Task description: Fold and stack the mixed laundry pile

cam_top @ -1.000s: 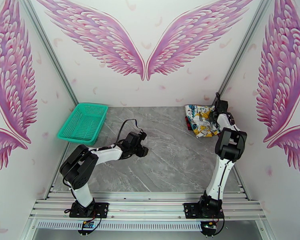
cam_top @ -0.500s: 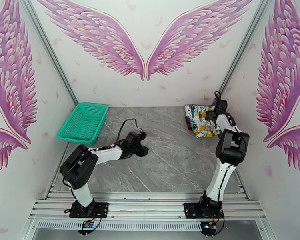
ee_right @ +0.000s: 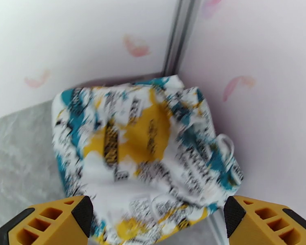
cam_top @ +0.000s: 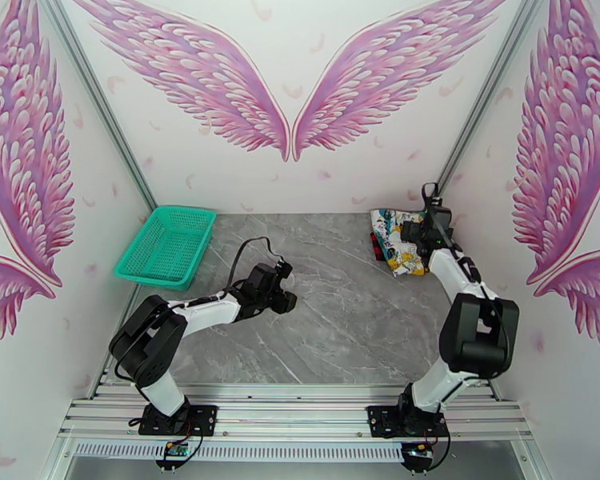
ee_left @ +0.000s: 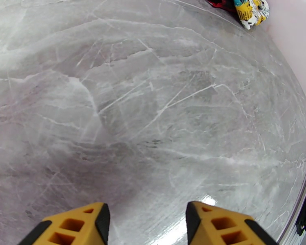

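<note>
The white cartoon-print garment (ee_right: 145, 160) lies bunched in the table's (ee_left: 153, 119) far-right corner, at twelve o'clock from the right gripper (ee_right: 158, 213). That gripper's jaws are spread wide and empty. The left gripper (ee_left: 147, 219) is likewise spread.

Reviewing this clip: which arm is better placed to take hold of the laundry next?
Right. The right arm has its open jaws either side of the white cartoon-print garment in the far corner. The left arm holds open jaws over the table, far from the pile.

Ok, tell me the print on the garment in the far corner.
The garment: white with yellow, teal and black print; right wrist view.
</note>
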`<move>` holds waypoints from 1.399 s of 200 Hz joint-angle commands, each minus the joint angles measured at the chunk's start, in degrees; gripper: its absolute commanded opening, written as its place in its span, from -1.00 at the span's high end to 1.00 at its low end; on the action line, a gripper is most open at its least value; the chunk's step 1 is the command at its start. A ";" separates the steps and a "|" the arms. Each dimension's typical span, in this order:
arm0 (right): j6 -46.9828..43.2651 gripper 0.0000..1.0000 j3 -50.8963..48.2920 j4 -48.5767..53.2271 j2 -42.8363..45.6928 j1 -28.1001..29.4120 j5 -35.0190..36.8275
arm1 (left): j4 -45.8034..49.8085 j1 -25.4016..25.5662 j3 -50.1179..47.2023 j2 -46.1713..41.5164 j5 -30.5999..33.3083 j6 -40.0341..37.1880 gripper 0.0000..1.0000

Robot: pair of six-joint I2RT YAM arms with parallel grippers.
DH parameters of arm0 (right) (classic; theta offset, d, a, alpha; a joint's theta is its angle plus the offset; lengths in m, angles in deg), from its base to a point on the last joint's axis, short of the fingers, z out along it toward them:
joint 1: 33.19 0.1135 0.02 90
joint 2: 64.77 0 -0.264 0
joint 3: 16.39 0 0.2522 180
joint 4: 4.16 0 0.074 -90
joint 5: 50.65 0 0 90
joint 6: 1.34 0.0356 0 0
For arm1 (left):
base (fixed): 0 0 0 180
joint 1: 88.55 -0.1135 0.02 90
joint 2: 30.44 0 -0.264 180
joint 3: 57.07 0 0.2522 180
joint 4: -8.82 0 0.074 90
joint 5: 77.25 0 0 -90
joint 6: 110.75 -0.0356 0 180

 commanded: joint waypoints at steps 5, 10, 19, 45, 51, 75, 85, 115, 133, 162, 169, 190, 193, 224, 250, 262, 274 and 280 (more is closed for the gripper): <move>3.20 -0.82 -14.72 -10.69 13.14 6.43 -0.01 | -1.04 0.06 -2.06 -4.03 0.23 -0.75 -0.09; 4.67 -0.86 -18.19 -12.66 15.91 7.36 -0.31 | -1.20 0.06 -2.37 -4.37 0.27 -0.94 -0.09; 6.00 -0.98 -25.34 -17.19 19.81 8.92 -2.35 | -1.31 0.00 -2.90 -4.93 0.32 -1.21 -0.09; -0.42 -0.98 -42.82 -32.33 26.11 16.41 0.61 | -1.32 -0.57 -3.73 -6.09 0.01 -1.76 -0.09; -0.67 -0.98 -44.73 -33.44 26.50 16.64 0.91 | -1.33 -0.66 -3.79 -6.24 -0.06 -1.87 -0.09; -2.73 -0.98 -49.18 -40.20 23.71 16.40 3.70 | -1.21 -1.13 -4.10 -6.87 -0.12 -2.07 -0.10; -3.54 -0.98 -50.14 -45.64 21.17 16.27 4.64 | -1.11 -1.25 -4.26 -7.42 -0.03 -2.12 -0.10; -2.24 -0.98 -46.27 -46.93 15.01 13.98 -1.60 | -1.32 -1.78 -5.40 -8.95 0.99 -1.67 -0.11; 0.95 -0.98 -46.93 -53.32 10.84 11.98 -7.21 | -2.11 -2.14 -6.61 -9.88 1.66 -1.03 -0.12; 1.49 -0.98 -44.32 -53.79 3.50 11.57 -6.99 | -2.17 -3.29 -7.79 -11.39 3.02 -0.94 -0.13; 2.49 -0.98 -43.76 -56.03 1.87 11.21 -5.93 | -1.46 -3.75 -7.92 -12.27 3.97 -1.34 -0.14; 2.28 -0.98 -43.87 -56.53 1.77 11.27 -5.63 | 0.38 -7.16 -9.10 -18.35 8.16 -2.16 -0.30; 2.19 -0.98 -43.97 -56.96 1.60 11.29 -5.64 | 0.40 -7.87 -9.62 -19.90 9.32 -2.14 -0.33; 1.90 -0.98 -43.39 -55.10 2.03 11.61 -5.31 | 2.32 -17.06 -13.71 -32.02 26.21 -1.65 -0.76; 1.55 -0.98 -43.06 -54.24 2.06 11.99 -4.82 | 3.59 -25.56 -17.57 -35.97 34.30 -3.99 -0.97; 1.56 -0.98 -43.04 -54.38 2.05 11.92 -4.85 | -0.81 -29.18 -21.38 -36.03 34.02 -5.66 -0.97; 1.46 -0.98 -43.02 -54.33 2.06 12.03 -4.86 | -7.60 -32.33 -25.50 -35.76 32.31 -7.42 -0.97; 1.51 -0.98 -43.02 -54.35 2.08 12.00 -4.83 | -11.62 -33.62 -27.54 -35.30 30.87 -8.17 -0.97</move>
